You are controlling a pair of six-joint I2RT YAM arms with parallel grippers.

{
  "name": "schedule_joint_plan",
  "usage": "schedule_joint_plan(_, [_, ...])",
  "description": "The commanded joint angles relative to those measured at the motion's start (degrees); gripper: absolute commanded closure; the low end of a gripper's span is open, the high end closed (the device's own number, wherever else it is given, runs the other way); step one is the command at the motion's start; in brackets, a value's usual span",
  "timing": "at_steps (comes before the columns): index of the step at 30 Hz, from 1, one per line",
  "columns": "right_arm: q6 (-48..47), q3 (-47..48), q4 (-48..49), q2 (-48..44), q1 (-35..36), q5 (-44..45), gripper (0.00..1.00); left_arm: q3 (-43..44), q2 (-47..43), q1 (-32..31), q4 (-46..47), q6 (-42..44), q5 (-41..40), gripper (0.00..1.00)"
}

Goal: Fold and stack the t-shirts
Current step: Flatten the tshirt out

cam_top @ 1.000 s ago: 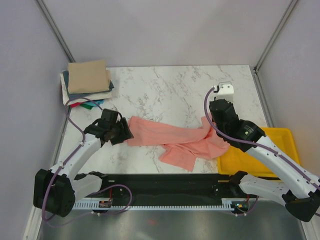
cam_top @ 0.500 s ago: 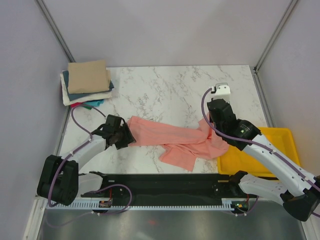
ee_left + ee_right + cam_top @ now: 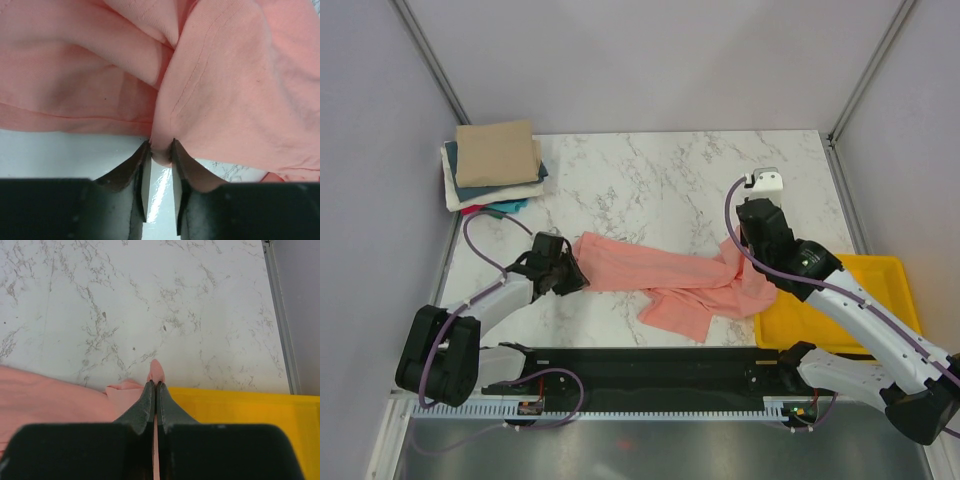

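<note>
A salmon-pink t-shirt [image 3: 665, 280] lies stretched and rumpled across the marble table between my two grippers. My left gripper [image 3: 570, 274] pinches its left edge; in the left wrist view a fold of pink cloth [image 3: 210, 95] sits between the fingertips [image 3: 161, 150]. My right gripper [image 3: 740, 246] is shut on the shirt's right end; a pink tip [image 3: 156, 371] pokes out past the closed fingers [image 3: 155, 387]. A stack of folded t-shirts [image 3: 495, 165], tan on top over white, dark teal, green and red, sits at the back left.
A yellow plastic tray [image 3: 865, 310] stands at the table's right front edge, beside my right arm; it also shows in the right wrist view [image 3: 250, 410]. A small white mount is fixed on the right gripper. Grey walls enclose the table.
My left gripper has shifted down and slightly right, holding the shirt's left edge. The right gripper has barely moved. The shirt keeps about the same shape.
</note>
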Motion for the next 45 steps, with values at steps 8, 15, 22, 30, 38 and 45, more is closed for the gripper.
schedule_joint_plan(8, [1.7, -1.0, 0.9, -4.2, -0.5, -0.5, 1.0, 3.9, -12.3, 0.0, -6.8, 0.8, 0.0, 0.95])
schedule_joint_plan(15, [-1.2, 2.4, 1.3, -12.7, -0.5, -3.9, 1.0, 19.3, -26.3, 0.0, -23.0, 3.7, -3.2, 0.98])
schedule_joint_plan(22, [-6.5, 6.9, 4.6, -25.7, -0.5, -9.0, 1.0, 37.1, -32.5, 0.0, -34.5, 8.9, -7.0, 0.98])
schedule_joint_plan(30, [-10.2, 12.8, 8.8, -38.3, -0.5, -23.5, 1.0, 57.2, -39.6, 0.0, -37.2, 17.1, -8.1, 0.98])
schedule_joint_plan(38, [-13.2, 25.6, 10.2, -37.2, -1.1, -24.4, 1.0, 65.1, -44.9, 0.0, -29.8, 25.3, -10.7, 0.98])
schedule_joint_plan(45, [-23.2, 38.6, 11.1, -19.7, -0.7, -22.3, 1.0, 69.5, -35.5, -0.2, -27.4, 26.8, -12.0, 0.98])
